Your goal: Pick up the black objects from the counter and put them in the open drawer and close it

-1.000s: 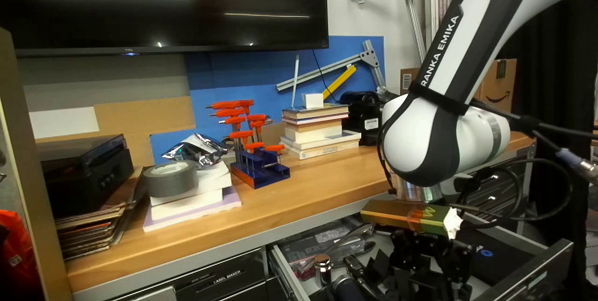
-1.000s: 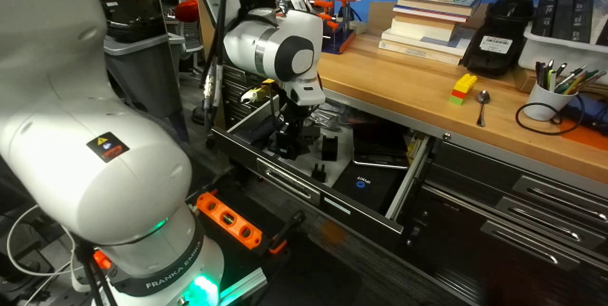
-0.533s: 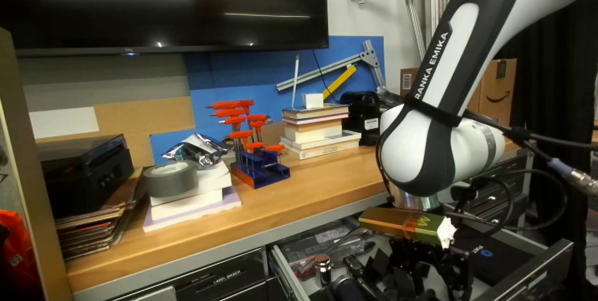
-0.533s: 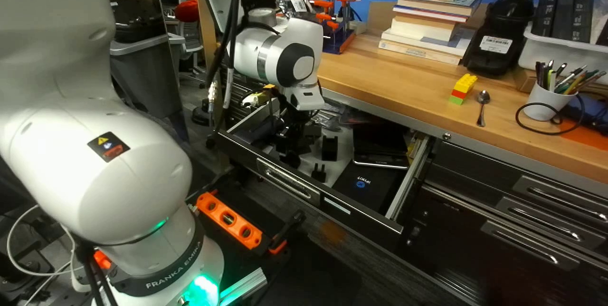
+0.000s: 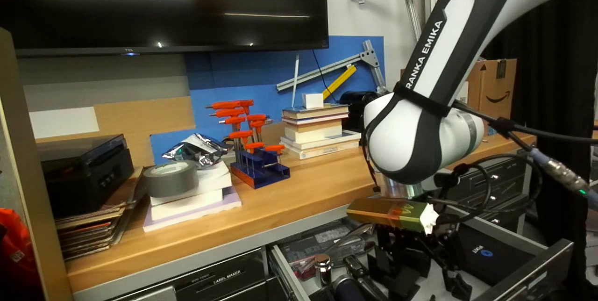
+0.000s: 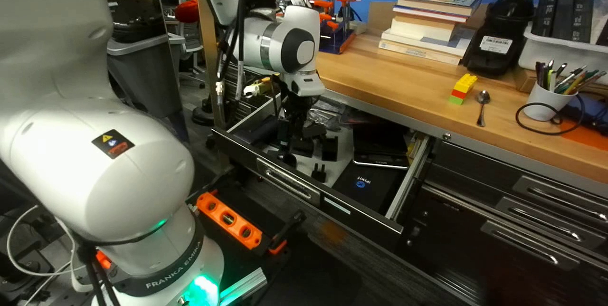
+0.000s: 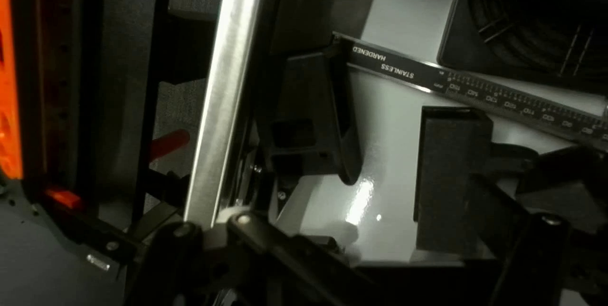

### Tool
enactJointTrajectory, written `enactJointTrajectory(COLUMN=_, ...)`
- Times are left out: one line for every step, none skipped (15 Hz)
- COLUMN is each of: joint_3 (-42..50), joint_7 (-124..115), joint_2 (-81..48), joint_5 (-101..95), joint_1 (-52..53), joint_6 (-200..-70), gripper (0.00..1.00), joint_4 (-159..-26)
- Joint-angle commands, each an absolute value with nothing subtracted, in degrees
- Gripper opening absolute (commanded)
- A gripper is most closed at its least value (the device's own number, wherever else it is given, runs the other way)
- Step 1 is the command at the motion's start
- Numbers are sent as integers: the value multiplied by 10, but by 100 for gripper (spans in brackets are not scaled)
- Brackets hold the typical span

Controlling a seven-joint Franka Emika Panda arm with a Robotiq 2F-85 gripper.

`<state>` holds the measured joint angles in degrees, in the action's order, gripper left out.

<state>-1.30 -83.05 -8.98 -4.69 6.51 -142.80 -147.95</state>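
The open drawer (image 6: 365, 223) juts out from under the counter (image 6: 403, 78). Inside it my gripper (image 5: 420, 275) hangs low with its fingers spread wide; nothing is held that I can make out. Several matte black pieces lie there: a dark block (image 6: 302, 147) just under the fingers, a notched block (image 6: 329, 149) beside it and a small pronged piece (image 6: 319, 173). In the wrist view a slotted black piece (image 7: 308, 120) sits near the drawer's front edge, across from an upright black block (image 7: 444, 177). Which of these are the task's black objects I cannot tell.
A ruler-like steel tool (image 7: 403, 71) and a black flat case (image 6: 365, 192) share the drawer. A toy brick (image 6: 463, 88), a spoon (image 6: 482, 99), a pen cup (image 6: 544, 101) and stacked books (image 6: 427, 30) stand on the worktop. An orange level (image 6: 228, 219) lies before the drawer.
The gripper's fingers have gone from half open to wide apart. The arm has dipped, then risen a little and shifted toward the cabinet. A dark block shows beneath the fingers.
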Motion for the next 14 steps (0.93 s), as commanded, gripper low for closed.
enactJointTrajectory(joint_3=-7, joint_7=-875, joint_2=-45, joint_5=-88, joint_1=78, joint_6=-1360, gripper=100, joint_4=-1467)
enactJointTrajectory(joint_3=-9, joint_7=-886, joint_2=-34, joint_5=-94, joint_1=76, joint_6=-1346, gripper=100, joint_4=-1468)
enactJointTrajectory(joint_3=-11, joint_7=-899, joint_2=-25, joint_5=-101, joint_1=74, joint_6=-1329, gripper=100, joint_4=-1469)
enactJointTrajectory(joint_3=-13, joint_7=-909, joint_2=-14, joint_5=-104, joint_1=71, joint_6=-1316, gripper=100, joint_4=-1474)
enactJointTrajectory(joint_3=-15, joint_7=-921, joint_2=-4, joint_5=-106, joint_1=69, joint_6=-1303, gripper=100, joint_4=-1479)
enactJointTrajectory(joint_3=-17, joint_7=-930, joint_2=5, joint_5=-103, joint_1=66, joint_6=-1291, gripper=100, joint_4=-1483)
enactJointTrajectory(joint_3=-19, joint_7=-939, joint_2=15, joint_5=-98, joint_1=64, joint_6=-1282, gripper=100, joint_4=-1491)
enactJointTrajectory(joint_3=-20, joint_7=-946, joint_2=24, joint_5=-92, joint_1=62, joint_6=-1277, gripper=100, joint_4=-1499)
enactJointTrajectory(joint_3=-22, joint_7=-954, joint_2=33, joint_5=-87, joint_1=60, joint_6=-1278, gripper=100, joint_4=-1511)
enactJointTrajectory(joint_3=-23, joint_7=-959, joint_2=40, joint_5=-81, joint_1=57, joint_6=-1282, gripper=100, joint_4=-1522)
enactJointTrajectory(joint_3=-24, joint_7=-962, joint_2=46, joint_5=-78, joint_1=55, joint_6=-1286, gripper=100, joint_4=-1532)
enactJointTrajectory(joint_3=-25, joint_7=-960, joint_2=49, joint_5=-79, joint_1=54, joint_6=-1290, gripper=100, joint_4=-1542)
enactJointTrajectory(joint_3=-26, joint_7=-960, joint_2=52, joint_5=-81, joint_1=53, joint_6=-1292, gripper=100, joint_4=-1551)
enactJointTrajectory(joint_3=-26, joint_7=-953, joint_2=54, joint_5=-85, joint_1=51, joint_6=-1300, gripper=100, joint_4=-1560)
